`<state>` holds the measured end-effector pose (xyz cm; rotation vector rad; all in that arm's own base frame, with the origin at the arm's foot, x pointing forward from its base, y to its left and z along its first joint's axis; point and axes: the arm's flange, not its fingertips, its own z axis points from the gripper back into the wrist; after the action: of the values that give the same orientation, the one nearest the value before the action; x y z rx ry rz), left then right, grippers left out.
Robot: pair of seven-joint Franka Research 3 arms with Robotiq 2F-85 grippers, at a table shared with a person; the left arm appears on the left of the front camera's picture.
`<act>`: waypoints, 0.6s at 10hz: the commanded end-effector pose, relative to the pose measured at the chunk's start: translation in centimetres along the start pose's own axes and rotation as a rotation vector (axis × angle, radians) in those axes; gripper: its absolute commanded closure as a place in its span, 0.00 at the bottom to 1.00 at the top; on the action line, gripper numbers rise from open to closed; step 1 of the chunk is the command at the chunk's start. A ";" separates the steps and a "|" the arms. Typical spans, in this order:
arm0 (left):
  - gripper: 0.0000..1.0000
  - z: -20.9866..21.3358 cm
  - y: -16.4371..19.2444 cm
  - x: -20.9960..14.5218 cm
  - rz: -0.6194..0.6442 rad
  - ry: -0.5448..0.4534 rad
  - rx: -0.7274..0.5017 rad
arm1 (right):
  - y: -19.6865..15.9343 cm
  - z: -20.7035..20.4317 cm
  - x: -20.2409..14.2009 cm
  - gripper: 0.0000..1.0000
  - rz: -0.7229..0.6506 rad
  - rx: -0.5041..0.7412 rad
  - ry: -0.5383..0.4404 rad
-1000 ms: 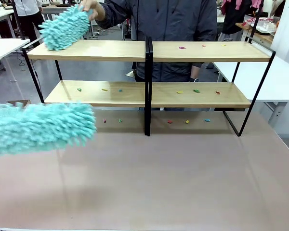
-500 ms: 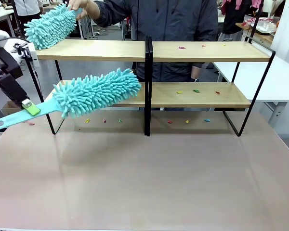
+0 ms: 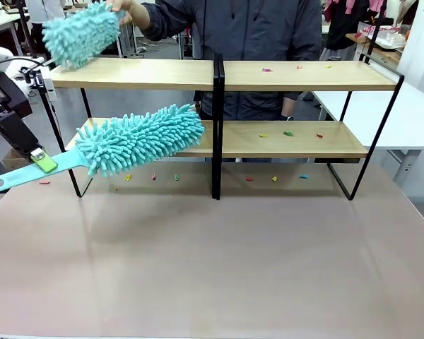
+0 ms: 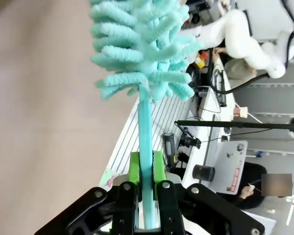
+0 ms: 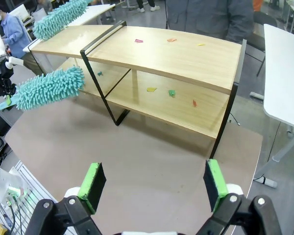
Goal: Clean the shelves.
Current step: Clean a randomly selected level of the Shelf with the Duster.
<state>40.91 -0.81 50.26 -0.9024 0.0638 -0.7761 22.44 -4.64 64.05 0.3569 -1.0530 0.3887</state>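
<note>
Your shelves (image 3: 162,73) run lengthwise from side to side across the far part of the tabletop (image 3: 212,261), with the boards level and the open front facing you. Your left end effector (image 3: 44,161) is clamped on the flat handle of a teal duster (image 3: 141,138), a green pad on each side. The duster slants up to its right, and the fluffy head sits in front of the lower board's left half; you cannot tell whether it touches. The shelves' left frame stands just beside that end effector. Your right end effector (image 5: 152,178) is spread wide and holds nothing, with the shelves well ahead of it. Above the left end effector, a person's hand (image 3: 124,7) holds a second duster (image 3: 81,34) at the top board's left end.
</note>
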 end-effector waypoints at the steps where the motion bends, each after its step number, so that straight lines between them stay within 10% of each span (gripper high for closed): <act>1: 0.88 -2.2 -0.8 1.0 0.143 -0.058 0.120 | 0.0 0.0 0.1 0.00 0.000 -0.001 -0.001; 6: 0.88 -6.1 -3.4 2.6 0.381 -0.365 0.210 | 0.0 0.0 0.1 0.00 0.000 -0.001 -0.001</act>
<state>39.32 -6.79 49.88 -0.7862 -0.1292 -0.2966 22.44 -4.64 64.06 0.3570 -1.0531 0.3887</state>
